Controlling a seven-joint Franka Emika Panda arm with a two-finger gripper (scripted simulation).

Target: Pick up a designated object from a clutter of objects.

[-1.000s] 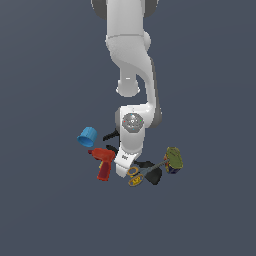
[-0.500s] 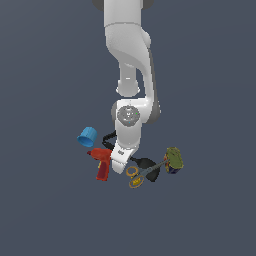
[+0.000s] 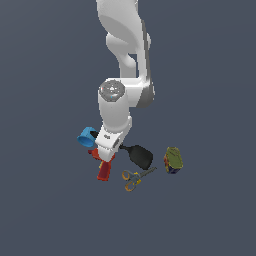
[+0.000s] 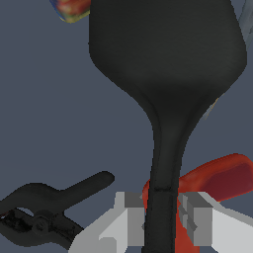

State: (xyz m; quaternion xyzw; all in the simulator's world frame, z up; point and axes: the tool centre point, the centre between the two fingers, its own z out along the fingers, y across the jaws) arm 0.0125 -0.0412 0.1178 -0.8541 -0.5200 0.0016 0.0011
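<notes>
The gripper (image 4: 161, 222) is clamped on the thin handle of the one black spatula (image 4: 165, 64); its two grey fingers (image 4: 129, 217) press the handle from both sides. In the exterior view the spatula's broad blade (image 3: 141, 155) sticks out from under the white arm, toward the exterior view's right. Around it I count one of each thing: one blue cup (image 3: 87, 137), one red power drill (image 3: 104, 166) partly hidden by the arm, one pair of yellow-handled scissors (image 3: 134, 179), and one olive-green can (image 3: 173, 160). In the wrist view one black spring clamp (image 4: 47, 212) lies near the fingers, apart from the spatula.
</notes>
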